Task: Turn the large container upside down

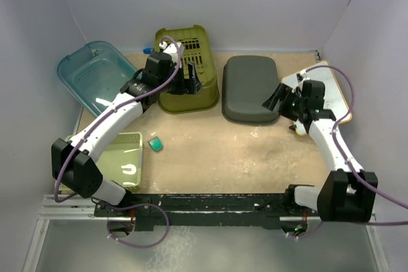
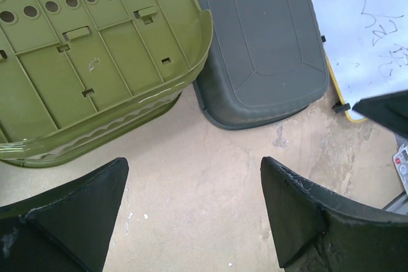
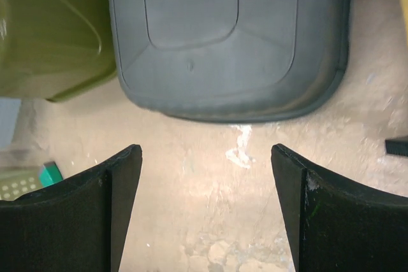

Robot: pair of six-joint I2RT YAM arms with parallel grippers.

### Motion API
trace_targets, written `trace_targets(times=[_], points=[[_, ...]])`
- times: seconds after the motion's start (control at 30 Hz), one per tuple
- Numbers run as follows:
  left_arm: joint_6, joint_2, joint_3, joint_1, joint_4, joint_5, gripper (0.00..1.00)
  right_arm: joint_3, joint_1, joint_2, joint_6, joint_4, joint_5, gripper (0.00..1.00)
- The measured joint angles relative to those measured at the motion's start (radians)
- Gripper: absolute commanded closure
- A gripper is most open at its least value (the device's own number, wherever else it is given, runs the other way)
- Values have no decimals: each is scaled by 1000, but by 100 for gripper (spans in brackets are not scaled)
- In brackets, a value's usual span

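From above, the grey container lies bottom-up in the middle of the tabletop. An olive basket sits just beside its left edge, and a white board lies off its right edge. The right gripper is at the container's right side.

In the left wrist view, the left gripper is spread and empty. It is near the container's corner.

In the right wrist view, the right gripper is released. It is just short of the container's rim.

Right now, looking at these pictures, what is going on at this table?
Over the table, the left hand hangs open next to the olive basket. The right hand hangs open just short of the grey container, which lies bottom up. Neither hand holds anything.
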Motion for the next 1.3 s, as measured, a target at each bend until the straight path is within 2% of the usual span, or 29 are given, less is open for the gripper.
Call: trace_targets(times=[0.17,0.4,0.5,0.6,0.8,0.97,1.07,1.3], points=[[0,22,0,0,4,0,18,-171,76,-72,18,62,26,22],[0,25,0,0,4,0,18,-226,174,82,69,164,66,21],[0,24,0,0,2,-2,18,-172,186,205,87,226,90,20],[2,16,0,0,-10,-14,18,-40,188,353,96,266,122,19],[8,-11,3,0,-64,-77,18,207,187,505,100,277,159,19],[8,12,75,1,-161,-192,18,208,188,481,98,248,162,18],[-3,81,186,19,-213,-254,18,150,188,390,95,253,161,18],[-36,308,391,197,-251,-293,18,39,188,110,75,216,163,17]])
